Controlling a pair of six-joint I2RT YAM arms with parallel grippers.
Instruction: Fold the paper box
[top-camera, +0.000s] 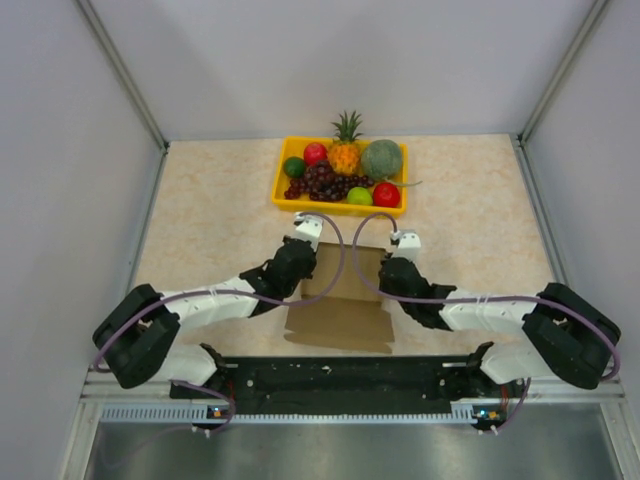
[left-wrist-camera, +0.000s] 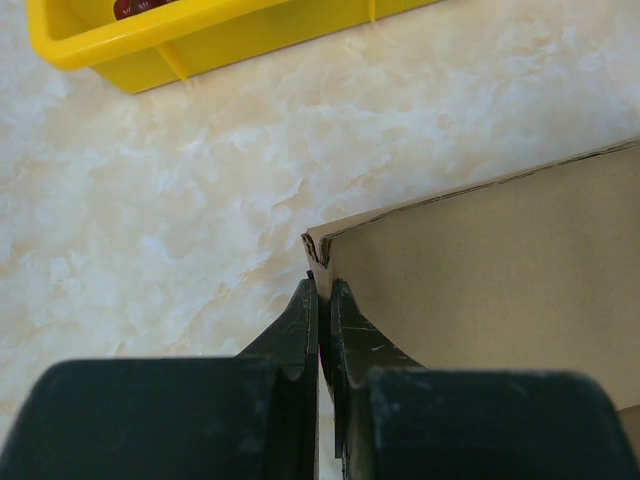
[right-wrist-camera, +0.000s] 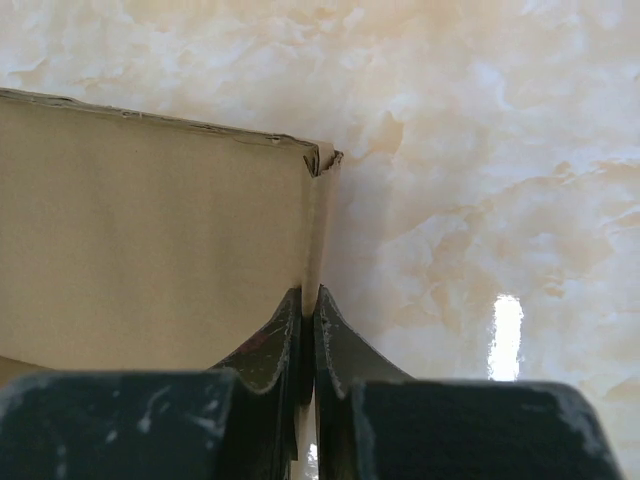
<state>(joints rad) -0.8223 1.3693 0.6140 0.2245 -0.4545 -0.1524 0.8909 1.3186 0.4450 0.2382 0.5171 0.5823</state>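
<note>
The left end effector (left-wrist-camera: 322, 303) and right end effector (right-wrist-camera: 308, 308) each pinch shut on a raised side of the paper box (top-camera: 340, 315). It looks light and bendy, so holding near the corners seems best.

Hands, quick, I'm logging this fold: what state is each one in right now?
Left hand: closed, pinching an edge of the paper box near a corner.
Right hand: closed, pinching another edge of the paper box near a corner.
</note>
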